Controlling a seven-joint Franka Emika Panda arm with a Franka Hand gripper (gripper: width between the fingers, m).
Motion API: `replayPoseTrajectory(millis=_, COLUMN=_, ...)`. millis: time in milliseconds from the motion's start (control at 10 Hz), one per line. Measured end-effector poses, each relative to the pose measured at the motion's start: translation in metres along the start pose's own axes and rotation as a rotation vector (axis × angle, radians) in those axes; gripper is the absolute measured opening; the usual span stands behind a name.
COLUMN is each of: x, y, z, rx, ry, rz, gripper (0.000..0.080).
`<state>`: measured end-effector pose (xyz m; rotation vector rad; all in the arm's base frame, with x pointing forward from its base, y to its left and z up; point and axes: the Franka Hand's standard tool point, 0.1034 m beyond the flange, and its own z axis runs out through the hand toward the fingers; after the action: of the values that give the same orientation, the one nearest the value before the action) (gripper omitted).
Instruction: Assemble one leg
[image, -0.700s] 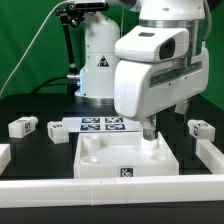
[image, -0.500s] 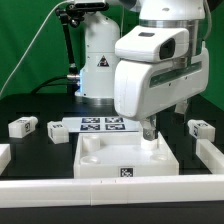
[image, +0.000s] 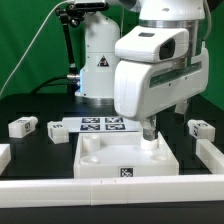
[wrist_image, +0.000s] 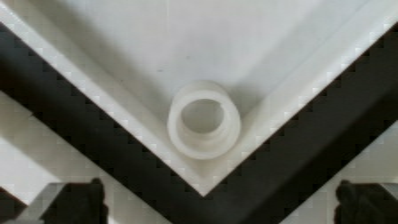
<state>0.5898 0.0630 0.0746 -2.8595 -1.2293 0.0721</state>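
- Nothing has moved since a moment ago. The arm and every part sit just where they were.
- The first leg (image: 22, 126) lies on the black table (image: 30, 150), far over on the exterior view's left. Nothing holds it.
- The second leg (image: 55, 130) lies near it, just beside the marker board (image: 103, 124).
- The third leg (image: 200, 128) lies alone on the exterior view's right, well apart from the other two.
- The gripper (image: 150, 133) hangs low over the near corner of the big white panel (image: 100, 158), on the exterior view's right. It touches no leg.
- In the wrist view the gripper (wrist_image: 222, 202) has its two dark fingers (wrist_image: 80, 200) spread wide, and it holds nothing.
- Under them is a pointed corner of the panel (wrist_image: 196, 40), with a round ring (wrist_image: 201, 122) set into it.
- The panel lies flat in the middle of the table, with a small tag (image: 127, 172) on its front wall.
- A long white rail (image: 100, 192) runs along the front of the table.
- Behind it all stands the robot's white base (image: 98, 55), with a green curtain (image: 20, 40) at the back.
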Motion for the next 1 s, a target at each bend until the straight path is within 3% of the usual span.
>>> replayPoseTrajectory(millis=200, x=-0.012, y=-0.005, z=0.008, rx=-0.032, ry=0.033, rz=-0.202, gripper=0.0649)
replayPoseTrajectory(millis=300, x=-0.014, y=-0.006, z=0.009, rx=-0.04, ry=0.018, rz=-0.309, gripper=0.0649)
replayPoseTrajectory(millis=500, x=-0.013, y=-0.007, z=0.01, rx=-0.081, ry=-0.006, rz=-0.462, gripper=0.0649)
replayPoseTrajectory(millis=900, x=-0.015, y=-0.007, z=0.012, rx=-0.081, ry=-0.006, rz=-0.472, gripper=0.0649)
replayPoseTrajectory(millis=1000, x=-0.018, y=-0.008, z=0.015, rx=-0.095, ry=0.008, rz=-0.563, gripper=0.0649)
